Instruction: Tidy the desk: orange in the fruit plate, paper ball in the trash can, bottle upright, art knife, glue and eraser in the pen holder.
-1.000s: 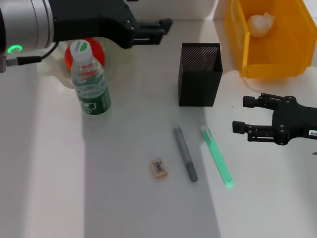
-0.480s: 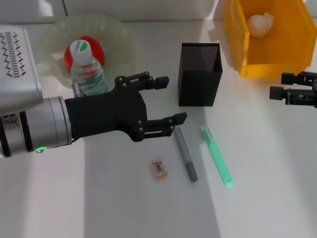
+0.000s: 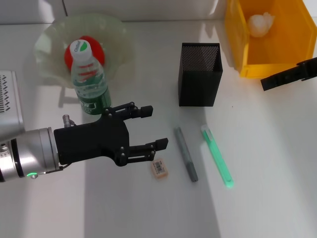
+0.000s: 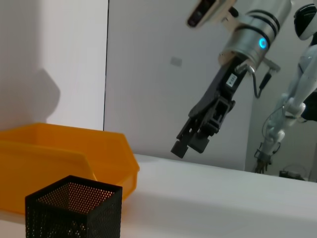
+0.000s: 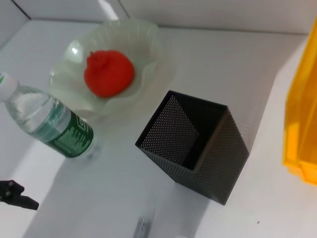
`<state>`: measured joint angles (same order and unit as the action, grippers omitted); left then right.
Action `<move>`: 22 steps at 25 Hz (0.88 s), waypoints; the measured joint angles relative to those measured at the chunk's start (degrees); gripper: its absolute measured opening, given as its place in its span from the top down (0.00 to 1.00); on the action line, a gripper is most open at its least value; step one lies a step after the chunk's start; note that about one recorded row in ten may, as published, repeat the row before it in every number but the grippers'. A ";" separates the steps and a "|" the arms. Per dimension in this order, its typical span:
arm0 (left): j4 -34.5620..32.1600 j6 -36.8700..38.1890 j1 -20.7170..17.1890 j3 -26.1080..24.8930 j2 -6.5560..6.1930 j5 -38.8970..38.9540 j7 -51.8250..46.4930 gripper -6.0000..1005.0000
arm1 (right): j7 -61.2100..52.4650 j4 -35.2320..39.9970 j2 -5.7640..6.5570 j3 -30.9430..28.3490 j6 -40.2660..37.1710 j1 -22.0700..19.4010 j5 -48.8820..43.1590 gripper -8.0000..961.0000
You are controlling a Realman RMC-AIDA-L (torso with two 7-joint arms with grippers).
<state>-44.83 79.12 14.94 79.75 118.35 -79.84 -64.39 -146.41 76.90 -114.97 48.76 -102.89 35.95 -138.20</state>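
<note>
The whole counter (image 3: 277, 163) is seen only in the head view. There the left gripper (image 3: 153, 128) hangs low with its jaws wide and empty, just beside the eraser (image 3: 159, 168), whose white barcode label cannot be read. A grey pen (image 3: 185, 153) and a green knife (image 3: 216, 155) lie near it, apart from each other. The bottle (image 3: 88, 79) stands upright before the plate (image 3: 119, 29) holding the orange (image 3: 92, 47); its green label cannot be read. The paper ball (image 3: 261, 23) lies in the bin (image 3: 237, 34). The holder (image 3: 200, 74) stands between plate and bin.

The right gripper (image 4: 190, 141) is shown raised, best in the left wrist view; its jaws are open.
</note>
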 joint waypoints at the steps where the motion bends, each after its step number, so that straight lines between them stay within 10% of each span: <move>1: 0.28 -0.19 0.07 0.00 -0.03 -0.14 0.76 0.21 | -2.61 0.31 -0.08 1.97 -0.71 1.96 -1.77 0.14; 11: 1.61 -1.82 0.32 -1.09 -0.05 -3.94 3.41 0.21 | -12.61 -8.51 -4.27 15.15 0.33 17.35 -17.85 0.14; 22: 1.72 -1.81 -0.13 -3.10 -0.05 -4.28 4.24 0.21 | -16.89 -22.06 -4.69 23.99 10.64 19.92 -16.31 0.14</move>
<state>-43.11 77.31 14.81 76.65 118.30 -84.12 -60.15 -163.30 54.84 -119.66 72.75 -92.25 55.87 -154.51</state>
